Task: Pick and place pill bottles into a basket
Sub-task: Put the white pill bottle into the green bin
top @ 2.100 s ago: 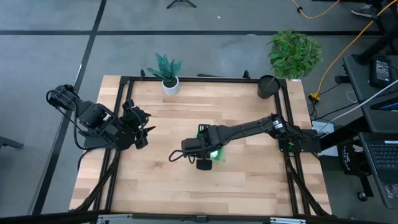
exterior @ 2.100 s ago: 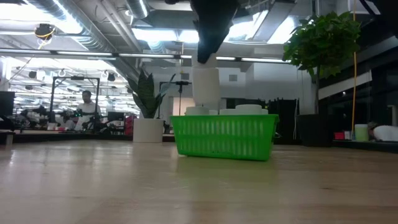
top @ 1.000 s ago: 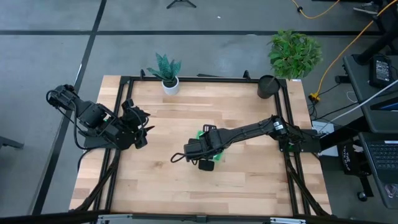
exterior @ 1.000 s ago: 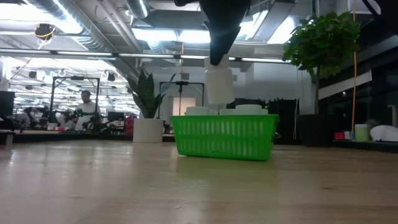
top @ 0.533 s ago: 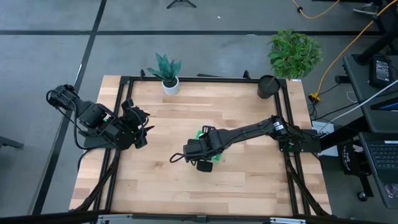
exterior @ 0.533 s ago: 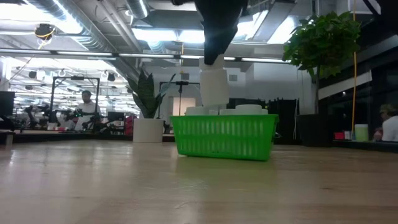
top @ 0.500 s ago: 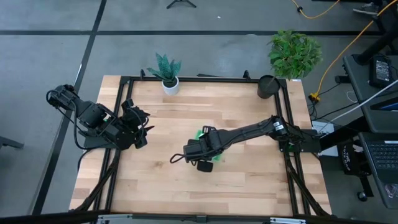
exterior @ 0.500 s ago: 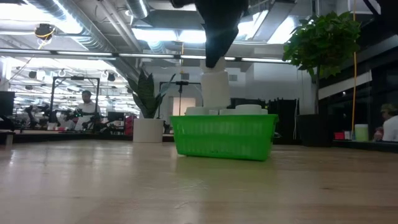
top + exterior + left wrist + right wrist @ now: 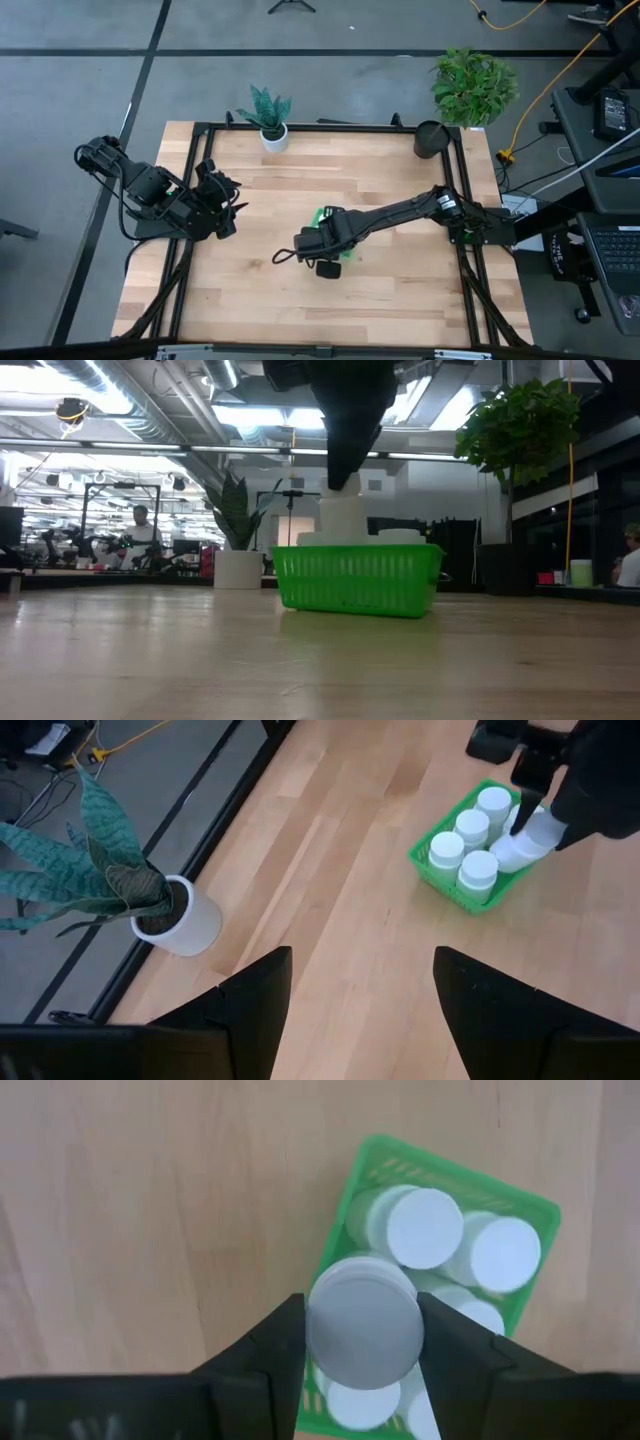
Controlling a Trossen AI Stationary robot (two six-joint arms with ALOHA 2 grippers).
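Observation:
The green tray (image 9: 321, 215) stands on the wood table near its middle and also shows in the low view (image 9: 355, 582). Several white pill bottles (image 9: 447, 849) stand upright in it. My right gripper (image 9: 334, 241) reaches down over the tray and is shut on one more white bottle (image 9: 341, 520), whose round cap (image 9: 365, 1328) fills the gap between its fingers. My left gripper (image 9: 235, 205) waits open and empty near the table's left edge, its fingers (image 9: 250, 1000) far from the tray. My right gripper pinches the bottle's two opposite sides between its two fingers (image 9: 272, 1348), just under the cap (image 9: 330, 1305). The fingers come from above, pointing down. The bottle hangs tilted, its lower part (image 9: 342, 538) behind the tray's wall; whether it rests on the bottom is hidden.
A white plant pot (image 9: 273, 136) stands at the table's far edge, and a black round pot (image 9: 431, 138) at the far right corner beside a large green plant (image 9: 473, 86). Bare wood lies to the left of the tray and on its near side.
My right gripper has gone down toward the tray with the bottle and a little sideways over it. The bottle is tilted and has sunk from clear above the tray's rim to partly behind its wall.

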